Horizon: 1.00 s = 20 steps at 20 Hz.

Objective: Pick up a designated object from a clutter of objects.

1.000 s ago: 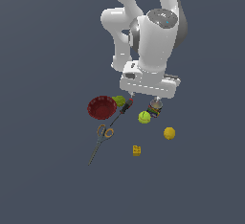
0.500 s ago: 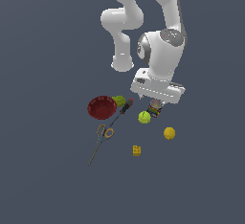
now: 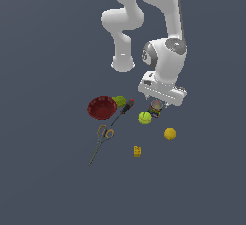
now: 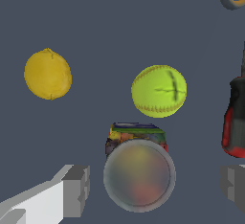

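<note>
The designated can (image 4: pixel 139 170) has a grey-brown metallic top and a multicoloured label. It stands upright beside the yellow-green ball (image 4: pixel 159 91). In the exterior view the can (image 3: pixel 155 110) sits just under my hand. My gripper (image 4: pixel 155 187) is open, with one finger (image 4: pixel 76 189) on each side of the can and not touching it. In the exterior view my gripper (image 3: pixel 157 105) is directly above the can, and its fingertips are mostly hidden by the hand.
The ball (image 3: pixel 144 118) is close beside the can. A yellow round fruit (image 3: pixel 169 133), a small yellow block (image 3: pixel 137 151), orange-handled scissors (image 3: pixel 103 135), a red-and-black screwdriver (image 3: pixel 126 107), a red bowl (image 3: pixel 102 108) and a green fruit (image 3: pixel 119 101) lie around.
My hand has moved toward the exterior view's right and lower, ending over the can. The objects have not moved.
</note>
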Tool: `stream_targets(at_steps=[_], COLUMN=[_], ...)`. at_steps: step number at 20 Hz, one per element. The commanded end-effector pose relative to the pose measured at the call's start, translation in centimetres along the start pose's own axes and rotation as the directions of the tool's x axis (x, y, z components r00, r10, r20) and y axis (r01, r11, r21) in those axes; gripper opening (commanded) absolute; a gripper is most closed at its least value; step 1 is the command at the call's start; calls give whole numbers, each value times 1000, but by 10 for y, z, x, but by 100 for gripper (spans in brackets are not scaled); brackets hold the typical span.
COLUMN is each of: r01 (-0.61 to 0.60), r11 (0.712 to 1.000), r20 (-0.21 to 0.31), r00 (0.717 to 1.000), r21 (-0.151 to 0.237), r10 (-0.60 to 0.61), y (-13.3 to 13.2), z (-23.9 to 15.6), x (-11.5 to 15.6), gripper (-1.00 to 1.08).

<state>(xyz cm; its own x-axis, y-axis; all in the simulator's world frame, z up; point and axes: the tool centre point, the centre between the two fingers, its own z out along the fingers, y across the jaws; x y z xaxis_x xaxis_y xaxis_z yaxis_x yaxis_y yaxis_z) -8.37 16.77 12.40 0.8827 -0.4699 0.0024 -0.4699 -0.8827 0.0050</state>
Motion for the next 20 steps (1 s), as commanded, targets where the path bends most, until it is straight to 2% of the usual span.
stream_targets(at_steps=[1, 14, 20], r01=[-21, -47, -47], r11=[1000, 999, 999], r20=[0, 3, 3], r00=[1000, 999, 999], r21=[2, 4, 5], r10=[21, 47, 47], y=[-2, -5, -5], z=[6, 18, 39], x=[-8, -19, -20], gripper=[100, 100, 100])
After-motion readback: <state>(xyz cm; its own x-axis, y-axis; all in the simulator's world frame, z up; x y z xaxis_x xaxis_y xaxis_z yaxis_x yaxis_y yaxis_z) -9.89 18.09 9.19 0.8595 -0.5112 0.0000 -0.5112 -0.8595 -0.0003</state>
